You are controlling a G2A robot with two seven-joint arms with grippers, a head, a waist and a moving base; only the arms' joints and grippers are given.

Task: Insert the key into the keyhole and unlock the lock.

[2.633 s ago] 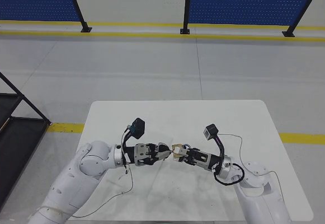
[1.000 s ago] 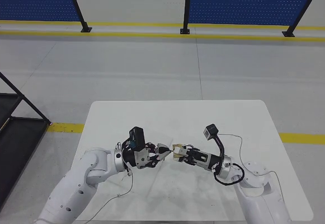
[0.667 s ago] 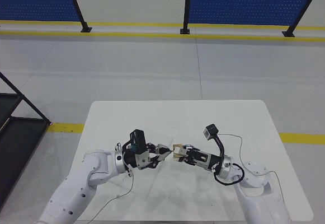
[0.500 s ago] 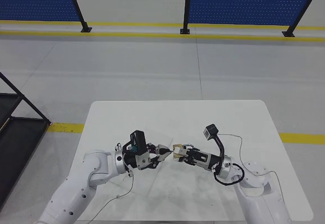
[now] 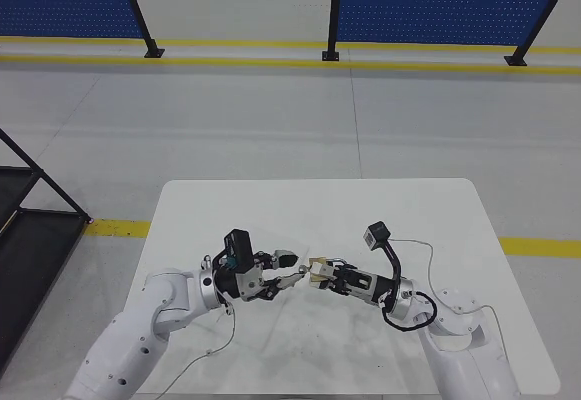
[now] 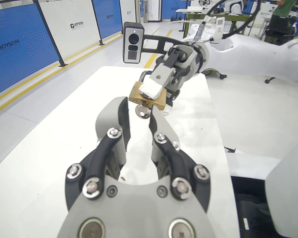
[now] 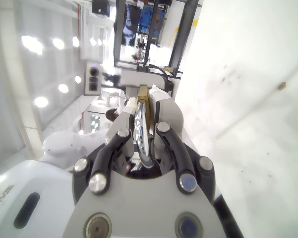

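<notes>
A brass padlock (image 6: 136, 94) is held above the white table (image 5: 420, 215) near its middle, with my right gripper (image 6: 152, 90) shut on its body. In the right wrist view the padlock (image 7: 143, 100) sits edge-on between the right gripper (image 7: 145, 98) fingers, its chrome shackle (image 7: 141, 134) pointing back toward the wrist. A silver key (image 6: 143, 111) sticks out of the keyhole on the lock's underside. My left gripper (image 6: 138, 108) is open, its fingertips on either side of the key's head with a gap. From above, the left gripper (image 5: 288, 267) faces the padlock (image 5: 319, 269).
Black-framed blue barriers (image 5: 430, 20) stand behind yellow floor lines far beyond the table. A dark rack (image 5: 10, 240) stands off the table's left side. Bare tabletop (image 5: 270, 215) lies on all sides of the two arms.
The left wrist rolled while shut on the key at the lock. Its fingers have now spread open and let go of the key, which stays in the keyhole. The right arm has kept still.
</notes>
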